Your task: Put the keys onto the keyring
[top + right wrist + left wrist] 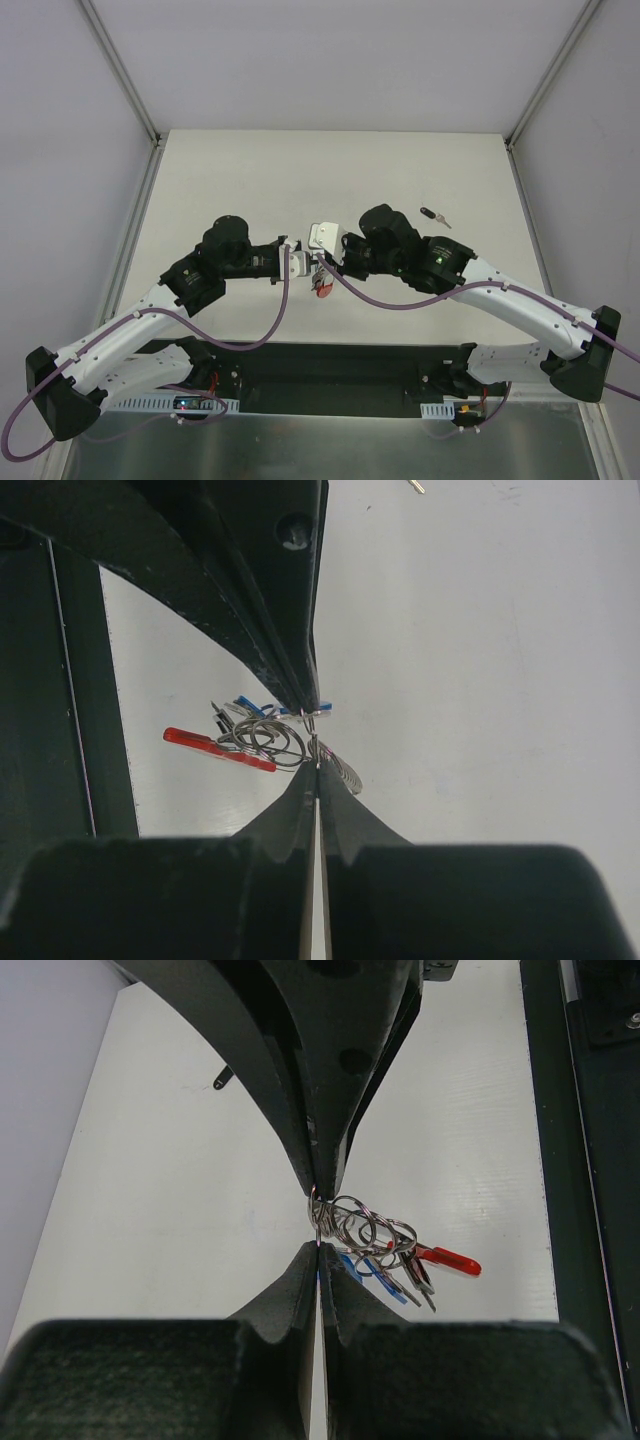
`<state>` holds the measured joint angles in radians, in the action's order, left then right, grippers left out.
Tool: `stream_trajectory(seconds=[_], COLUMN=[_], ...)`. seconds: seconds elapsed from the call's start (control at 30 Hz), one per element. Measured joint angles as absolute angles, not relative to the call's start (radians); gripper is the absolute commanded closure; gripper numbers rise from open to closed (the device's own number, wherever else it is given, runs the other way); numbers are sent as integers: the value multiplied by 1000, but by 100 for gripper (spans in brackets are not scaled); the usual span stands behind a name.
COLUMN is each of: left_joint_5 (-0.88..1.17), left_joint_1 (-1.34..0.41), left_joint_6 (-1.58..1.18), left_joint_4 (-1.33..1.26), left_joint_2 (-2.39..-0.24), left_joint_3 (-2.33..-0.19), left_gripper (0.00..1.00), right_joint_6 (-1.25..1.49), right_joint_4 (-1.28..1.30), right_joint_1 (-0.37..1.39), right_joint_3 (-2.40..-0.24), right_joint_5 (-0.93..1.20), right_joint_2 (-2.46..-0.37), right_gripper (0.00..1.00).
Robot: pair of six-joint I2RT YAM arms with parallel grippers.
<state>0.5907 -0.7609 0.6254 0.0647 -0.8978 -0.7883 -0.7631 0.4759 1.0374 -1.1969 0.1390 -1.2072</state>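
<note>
Mid-table, raised off the surface, the two arms meet tip to tip. The left gripper (318,1252) is clenched, a sliver of the silver keyring (372,1270) apparently pinched in its seam. The right gripper (318,770) is clamped on a silver ring of the keyring (448,1258), and the red band and the other keys hang free to one side. Judged: one arm steadies the ring while the other grips its wire too, hence the opposed hold. There is almost no gap between the fingertips. Bare table (250,180) lies beyond; the near edge is close. The black key (433,216) lies well apart on the right arm's far side.
</note>
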Motion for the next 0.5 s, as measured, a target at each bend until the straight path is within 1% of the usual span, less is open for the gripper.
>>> stream_trajectory(seconds=[0.5], left_joint_5=[588], left_joint_1=[-767], left_joint_6=[625], left_joint_4=[65], left_joint_2=[-898], left_joint_3=[-788], left_gripper=[100], right_joint_6=[-764], right_joint_4=[476], right_joint_1=[1037], right_joint_3=[-1197], right_joint_5=[139], right_joint_2=[-1207], right_gripper=[99])
